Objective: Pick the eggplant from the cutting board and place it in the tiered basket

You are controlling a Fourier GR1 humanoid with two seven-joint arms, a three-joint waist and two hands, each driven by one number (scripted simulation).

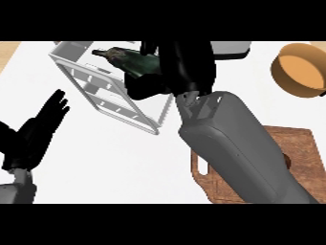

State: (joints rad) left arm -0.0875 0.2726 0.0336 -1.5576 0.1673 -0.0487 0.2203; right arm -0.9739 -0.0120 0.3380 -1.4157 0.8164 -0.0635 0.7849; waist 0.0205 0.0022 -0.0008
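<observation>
1 move seems left: right hand's [183, 67] fingers grip the eggplant [134, 61] over the tiered basket [73, 51]; lower, release. Left hand [31, 131] open.

Head view, steeply above counter [123, 158]

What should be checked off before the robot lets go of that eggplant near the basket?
1. Eggplant held: ok, the right hand curls round it.
2. Eggplant off the cutting board: ok.
3. Eggplant lined up with the tiered basket: ok, it shows over the basket's far end.
4. Eggplant low enough to release: cannot tell, this steep view hides its height.
5. Left hand out of the way: ok, open and left of the basket.
6. Orange pan clear of the arm: ok, apart at the far right.
</observation>
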